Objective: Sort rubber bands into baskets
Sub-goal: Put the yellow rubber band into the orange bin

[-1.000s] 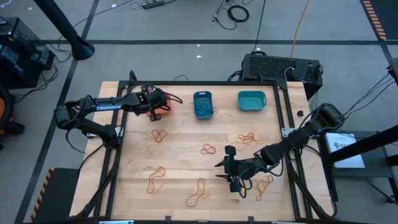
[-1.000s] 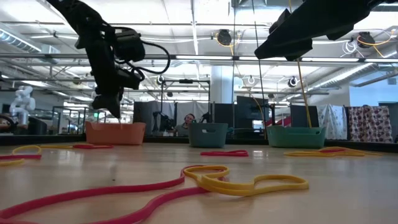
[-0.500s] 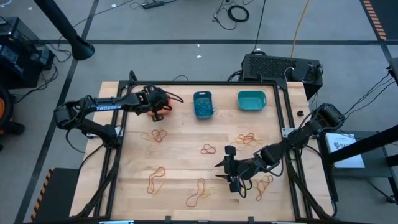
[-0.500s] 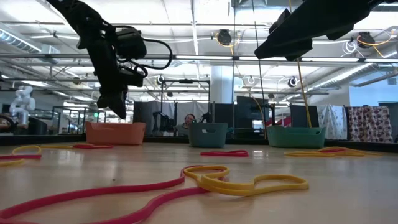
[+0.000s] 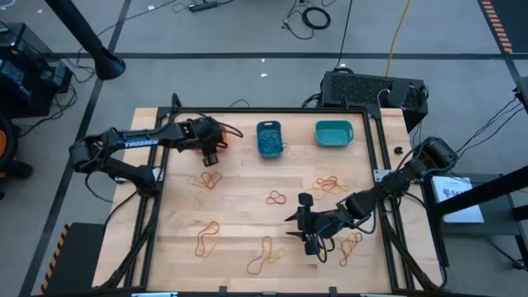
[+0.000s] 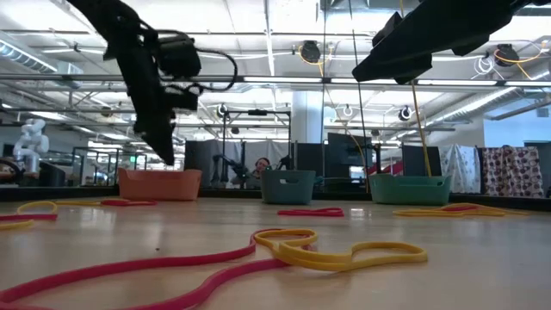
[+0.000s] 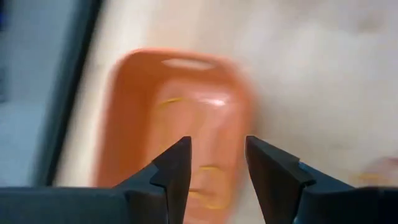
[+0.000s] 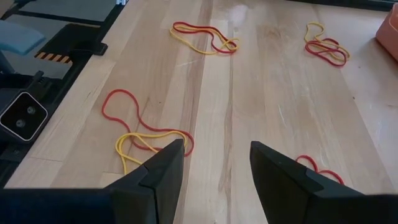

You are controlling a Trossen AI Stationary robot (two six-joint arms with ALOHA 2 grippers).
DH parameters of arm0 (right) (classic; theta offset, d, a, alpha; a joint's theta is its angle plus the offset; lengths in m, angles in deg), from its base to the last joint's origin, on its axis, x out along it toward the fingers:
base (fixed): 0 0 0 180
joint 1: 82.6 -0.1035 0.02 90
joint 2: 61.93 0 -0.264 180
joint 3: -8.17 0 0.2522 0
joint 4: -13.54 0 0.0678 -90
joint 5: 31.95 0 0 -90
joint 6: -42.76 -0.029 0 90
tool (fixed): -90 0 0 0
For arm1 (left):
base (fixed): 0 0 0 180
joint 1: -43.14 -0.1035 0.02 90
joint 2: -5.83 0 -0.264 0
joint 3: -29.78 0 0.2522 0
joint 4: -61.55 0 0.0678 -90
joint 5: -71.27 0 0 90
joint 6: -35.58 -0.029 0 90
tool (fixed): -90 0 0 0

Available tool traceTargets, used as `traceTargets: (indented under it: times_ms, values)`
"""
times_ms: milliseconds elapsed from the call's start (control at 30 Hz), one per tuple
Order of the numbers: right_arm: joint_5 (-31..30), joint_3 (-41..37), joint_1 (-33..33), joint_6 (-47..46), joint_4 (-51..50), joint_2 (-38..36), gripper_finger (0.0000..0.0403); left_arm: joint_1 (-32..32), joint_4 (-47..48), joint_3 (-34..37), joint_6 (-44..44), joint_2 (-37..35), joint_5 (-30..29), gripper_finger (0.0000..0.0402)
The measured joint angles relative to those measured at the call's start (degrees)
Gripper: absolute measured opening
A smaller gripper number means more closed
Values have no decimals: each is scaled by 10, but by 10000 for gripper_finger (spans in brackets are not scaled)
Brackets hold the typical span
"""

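Note:
My left gripper (image 7: 217, 155) is open and empty above the orange basket (image 7: 180, 118), which holds a few yellow rubber bands (image 7: 169, 99). In the high view the left gripper (image 5: 209, 147) hides most of that basket. The blue basket (image 5: 270, 139) and the teal basket (image 5: 333, 134) stand along the far edge. My right gripper (image 5: 302, 224) is open and empty low over the table's near right part. Red and yellow rubber bands (image 8: 149, 138) lie on the wood just ahead of its fingers.
More red and yellow band clusters lie on the wooden table (image 5: 208, 179) (image 5: 275, 197) (image 5: 330, 183) (image 5: 206, 236) (image 5: 264, 256) (image 5: 351, 242). A black metal frame (image 5: 375, 165) borders the table. In the low view a red and yellow band (image 6: 336, 251) lies close to the camera.
My left gripper has turned a little while staying above the orange basket. My right arm has kept still, and the bands on the table lie as before.

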Motion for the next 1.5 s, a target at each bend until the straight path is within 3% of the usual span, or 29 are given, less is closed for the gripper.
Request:
traceTargets:
  times_ms: [300, 500, 633, 833, 900, 1267, 1500]
  values:
    - [0, 0, 0, -14, 0, 0, 177, 78, 158, -16, 126, -33, 251, 160]
    - [0, 0, 0, -16, -1, 0, 177, 215, 153, 32, 214, -32, 353, 160]
    - [0, 0, 0, -16, -1, 0, 177, 328, 97, 41, 276, -32, 337, 160]
    - [0, 0, 0, -16, 0, 0, 177, 458, 19, 41, 335, -27, 167, 160]
    - [0, 0, 0, -16, 0, 0, 177, 484, 14, 41, 335, -20, 140, 160]
    - [0, 0, 0, -12, 2, 0, 177, 517, -67, 41, 328, 59, 106, 160]
    - [0, 0, 0, -12, 2, 0, 177, 517, -64, 41, 315, 103, 111, 160]
